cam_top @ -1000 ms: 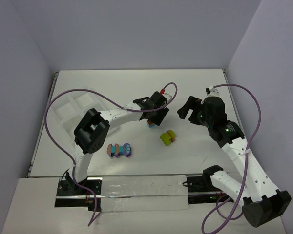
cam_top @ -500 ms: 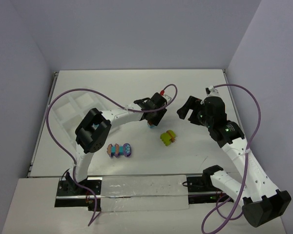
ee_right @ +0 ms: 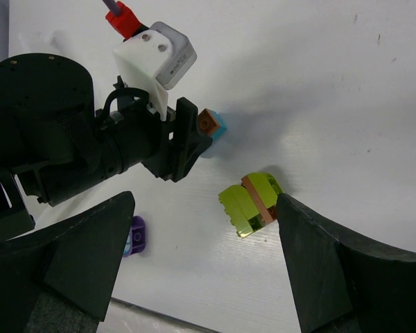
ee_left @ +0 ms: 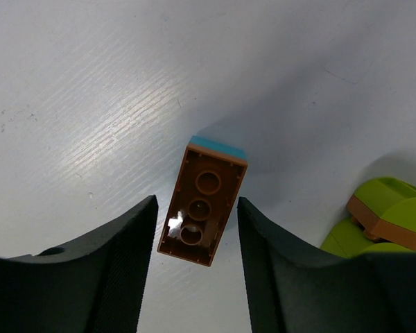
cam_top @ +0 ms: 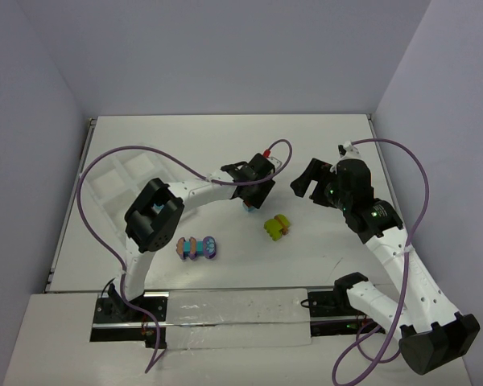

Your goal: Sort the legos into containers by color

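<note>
Nearest the arm bases, at about 7 o'clock from the middle of the table [cam_top: 322, 137], a striped cluster [cam_top: 196, 248] of orange-brown, turquoise and purple legos lies flat in a short row, well apart from both arms. A little farther in, at about 4 o'clock from the middle, sits a lime-green cluster [cam_top: 277, 227] with an orange-brown piece sandwiched in it, also untouched. Just beyond it, toward 10 o'clock, is a brown brick [ee_left: 202, 208] with a turquoise piece joined to its far side; its hollow underside with three round tubes faces the left wrist camera. The left gripper [cam_top: 249, 201] reaches down over this brick with its jaws partly closed, one to each side of it. The brick sits skewed between them, with its corners just beside or touching the pads. Whether it is actually clamped cannot be told. At 3 o'clock from the brick, the right gripper [ee_right: 204, 201] hangs above the table with its jaws spread wide and nothing between them, looking down on the lime-green cluster and the left gripper. Out at 9 to 10 o'clock, along the left edge, lies the white tray [cam_top: 105, 189] with its four compartments, with a turquoise lego in it, partly hidden by the left arm.
</note>
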{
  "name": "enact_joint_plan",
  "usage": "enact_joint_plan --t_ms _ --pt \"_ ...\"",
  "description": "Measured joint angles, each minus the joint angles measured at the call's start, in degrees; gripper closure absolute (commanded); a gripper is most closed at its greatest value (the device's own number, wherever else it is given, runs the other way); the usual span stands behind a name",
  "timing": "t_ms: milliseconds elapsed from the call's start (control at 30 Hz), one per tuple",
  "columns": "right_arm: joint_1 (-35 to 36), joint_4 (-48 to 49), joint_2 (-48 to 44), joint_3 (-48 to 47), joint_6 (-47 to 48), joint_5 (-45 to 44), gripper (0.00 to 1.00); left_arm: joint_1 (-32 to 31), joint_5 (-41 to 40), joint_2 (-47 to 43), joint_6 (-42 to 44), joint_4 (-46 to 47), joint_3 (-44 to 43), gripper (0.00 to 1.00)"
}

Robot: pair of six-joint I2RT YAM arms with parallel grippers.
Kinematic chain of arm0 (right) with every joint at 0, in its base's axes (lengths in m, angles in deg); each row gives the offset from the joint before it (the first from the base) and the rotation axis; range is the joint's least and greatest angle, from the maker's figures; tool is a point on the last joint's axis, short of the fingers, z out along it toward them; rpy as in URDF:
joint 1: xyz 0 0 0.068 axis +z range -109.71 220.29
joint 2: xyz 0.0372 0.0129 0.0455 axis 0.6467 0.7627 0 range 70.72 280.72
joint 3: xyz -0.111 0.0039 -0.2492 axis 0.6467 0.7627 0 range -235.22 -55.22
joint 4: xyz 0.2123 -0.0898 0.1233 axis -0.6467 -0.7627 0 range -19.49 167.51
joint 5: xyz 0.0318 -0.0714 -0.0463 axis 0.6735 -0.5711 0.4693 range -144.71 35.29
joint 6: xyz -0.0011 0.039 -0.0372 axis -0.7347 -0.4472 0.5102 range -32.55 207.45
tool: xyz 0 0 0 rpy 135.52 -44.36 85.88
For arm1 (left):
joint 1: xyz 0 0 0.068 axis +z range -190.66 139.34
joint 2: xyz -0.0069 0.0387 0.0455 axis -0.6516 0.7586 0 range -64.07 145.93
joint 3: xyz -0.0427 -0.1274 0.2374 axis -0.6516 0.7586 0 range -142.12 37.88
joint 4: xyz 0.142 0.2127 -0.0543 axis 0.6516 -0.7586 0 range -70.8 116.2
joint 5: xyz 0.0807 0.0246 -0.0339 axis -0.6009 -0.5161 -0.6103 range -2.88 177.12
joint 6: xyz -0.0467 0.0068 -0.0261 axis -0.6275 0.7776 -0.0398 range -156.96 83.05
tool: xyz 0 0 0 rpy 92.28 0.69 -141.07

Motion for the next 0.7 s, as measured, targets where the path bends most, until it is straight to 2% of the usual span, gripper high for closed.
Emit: enact_joint_plan --t_ms 133,333,400,433,467,700 --pt "0.00 0.00 0.00 0.00 -0.02 0.10 0.10 0.00 -0.07 0.03 -0.02 0.00 0.00 0.50" --pt "0.00 0.00 0.00 0.00 -0.02 0.19 0.10 0.04 -0.25 0.03 -0.11 0.05 0.00 0.68" --pt "0.00 0.00 0.00 0.00 -0.01 0.22 0.10 0.05 -0.29 0.03 -0.15 0.08 0.00 0.78" --pt "0.00 0.00 0.00 0.00 -0.02 0.23 0.10 0.07 -0.31 0.03 -0.21 0.09 0.00 0.91" --pt "0.00 0.00 0.00 0.00 -0.02 0.23 0.10 0.15 -0.35 0.03 -0.35 0.09 0.00 0.98" --pt "0.00 0.00 0.00 0.00 0.04 0.23 0.10 1.84 0.06 -0.87 -4.07 1.68 1.63 1.00"
